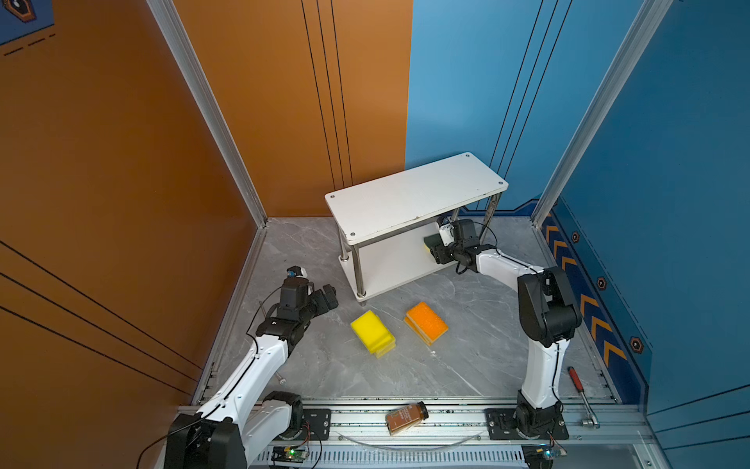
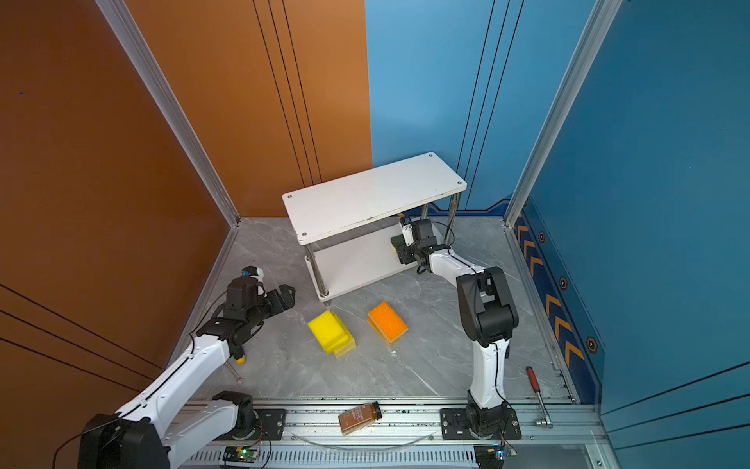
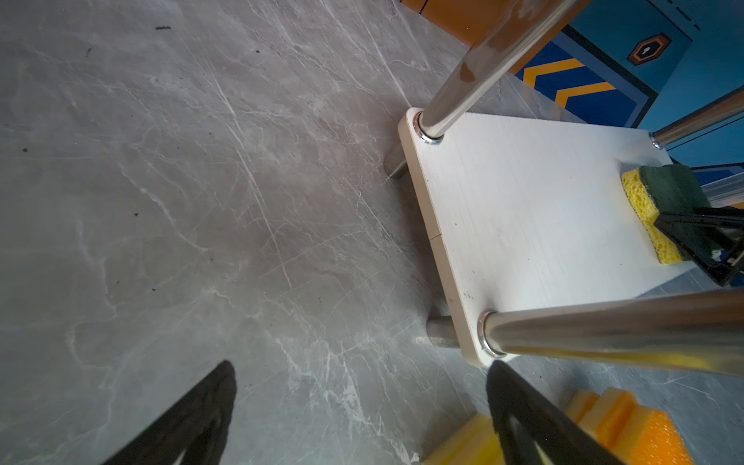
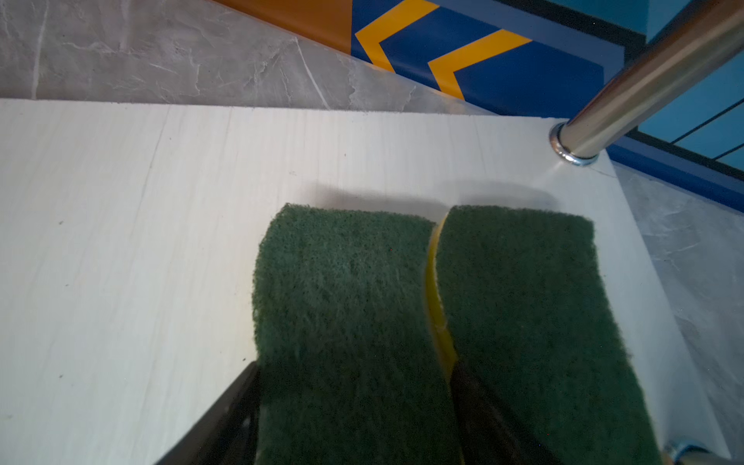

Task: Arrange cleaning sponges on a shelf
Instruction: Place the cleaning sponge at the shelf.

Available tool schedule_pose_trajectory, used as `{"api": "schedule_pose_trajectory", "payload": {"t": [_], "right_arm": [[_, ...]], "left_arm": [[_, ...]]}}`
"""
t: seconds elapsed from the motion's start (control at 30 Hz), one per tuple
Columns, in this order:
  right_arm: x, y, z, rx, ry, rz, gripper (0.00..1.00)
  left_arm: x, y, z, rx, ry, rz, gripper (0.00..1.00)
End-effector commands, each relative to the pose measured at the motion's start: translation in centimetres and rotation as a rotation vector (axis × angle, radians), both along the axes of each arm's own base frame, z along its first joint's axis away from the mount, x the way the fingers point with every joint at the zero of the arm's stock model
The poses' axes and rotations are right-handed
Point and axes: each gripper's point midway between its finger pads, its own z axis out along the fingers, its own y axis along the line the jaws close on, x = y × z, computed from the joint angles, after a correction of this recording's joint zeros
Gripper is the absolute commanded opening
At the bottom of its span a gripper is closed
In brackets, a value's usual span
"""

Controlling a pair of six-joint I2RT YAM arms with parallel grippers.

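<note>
Two green-topped sponges [image 4: 342, 314] lay on the lower board of the shelf [image 4: 120, 241], lower right of frame; right jaws flanked one, grip undeterminable. Yellow stack [image 1: 372, 333] and orange stack [image 1: 426, 323] sat unshelved on the tabletop [image 1: 466, 365], lower centre; left jaws stood apart, empty.

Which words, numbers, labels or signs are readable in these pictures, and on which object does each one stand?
No text can be read in any view.
brown bottle: its label carries printed lines, too small and blurred to read.
Blue wall strip: orange chevrons and hexagon emblems, signs only, no letters.
sponges and shelf: no print visible.
</note>
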Motion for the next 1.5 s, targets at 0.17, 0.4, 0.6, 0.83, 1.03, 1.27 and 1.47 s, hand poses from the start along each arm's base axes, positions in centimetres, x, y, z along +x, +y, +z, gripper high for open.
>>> {"api": "schedule_pose_trajectory", "payload": {"t": [0.17,0.4,0.6,0.83,1.03,1.27,1.47], "right_arm": [[-0.2,0.0,0.1,-0.014,0.017,0.019,0.80],[-0.4,0.1,1.8,-0.018,-0.019,0.029,0.82],[-0.8,0.0,3.4,-0.018,-0.049,0.038,0.82],[-1.9,-0.5,5.0,-0.026,-0.072,0.038,0.85],[-5.3,0.5,5.9,0.018,-0.001,0.117,0.89],[-12.4,3.6,5.5,0.131,0.167,0.271,0.93],[-18.7,4.9,3.3,0.056,0.279,0.319,0.95]], "left_arm": [[-0.4,0.2,-0.2,0.000,0.005,-0.002,0.98],[-0.5,0.1,-0.1,-0.003,0.002,-0.003,0.98],[-0.6,0.2,-0.3,-0.005,0.004,-0.001,0.98],[-0.5,0.2,0.0,-0.008,-0.004,0.001,0.98],[-0.3,-0.1,-0.2,-0.016,-0.002,-0.009,0.98],[-0.1,-0.2,-0.4,-0.018,0.001,-0.015,0.98],[0.1,-0.4,-0.5,-0.025,0.003,-0.023,0.98]]}}
